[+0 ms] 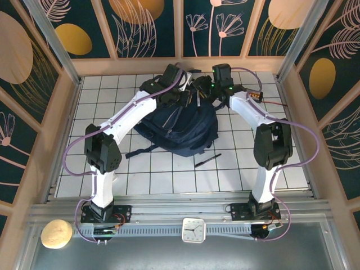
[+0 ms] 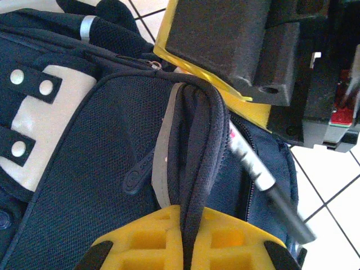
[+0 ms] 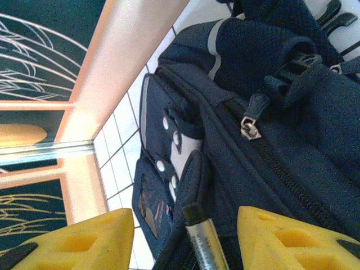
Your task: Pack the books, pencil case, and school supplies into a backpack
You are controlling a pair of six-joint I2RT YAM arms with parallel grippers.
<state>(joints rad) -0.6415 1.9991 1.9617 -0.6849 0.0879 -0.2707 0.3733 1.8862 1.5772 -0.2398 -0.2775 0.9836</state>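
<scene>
Backpack (image 1: 177, 129): lies mid-tabletop (image 1: 163, 174), top towards the far wall.
Left gripper (image 2: 188, 242): jaws pinched shut on the fabric edge of the backpack's opening.
Right gripper (image 3: 191, 239): jaws part open, clear of the pen (image 2: 264, 181) between them, which pokes into the bag's top.
Second pen (image 1: 208, 160): on the tiles just in front of the backpack.
Handling, backpack: soft and floppy; its mouth likely sags unless the edge is held.
Handling, pens: light, stiff, smooth, likely to roll; pinch mid-shaft, across the barrel.
</scene>
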